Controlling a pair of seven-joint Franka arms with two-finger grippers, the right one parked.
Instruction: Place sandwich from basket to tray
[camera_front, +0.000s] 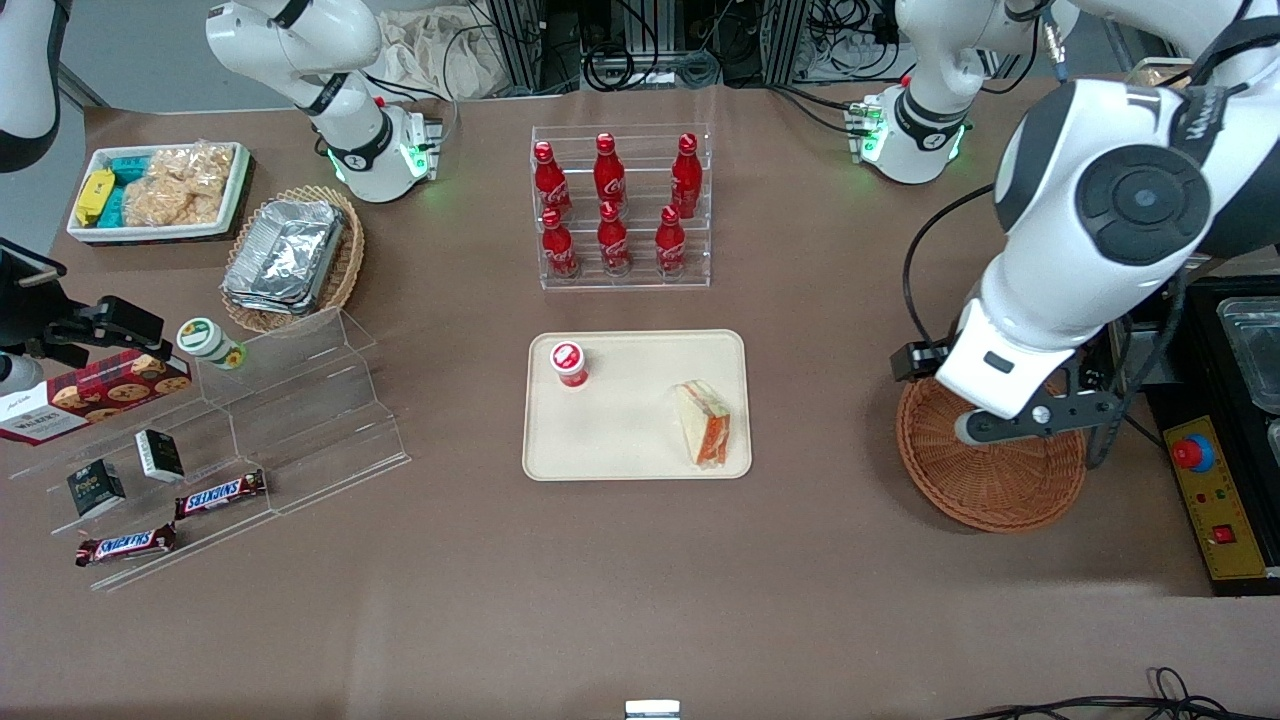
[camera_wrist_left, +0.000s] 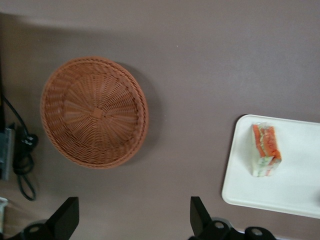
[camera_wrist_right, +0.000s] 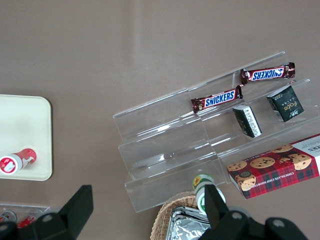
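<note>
Sandwich (camera_front: 704, 423) lies on tray (camera_front: 620, 455), near its rim. Basket (camera_front: 990, 490) is empty. End effector (camera_wrist_left: 132, 220) hangs above basket, fingers spread, empty. Risk: arm w/ low swing clips basket.

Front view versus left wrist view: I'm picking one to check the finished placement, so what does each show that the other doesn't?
Only the front view shows the red-capped cup on the tray, the cola bottle rack, and the snack shelf.

Only the left wrist view shows the whole inside of the basket, with nothing in it, and the tool open above the table.

Both show the sandwich lying on the tray, apart from the basket.
</note>
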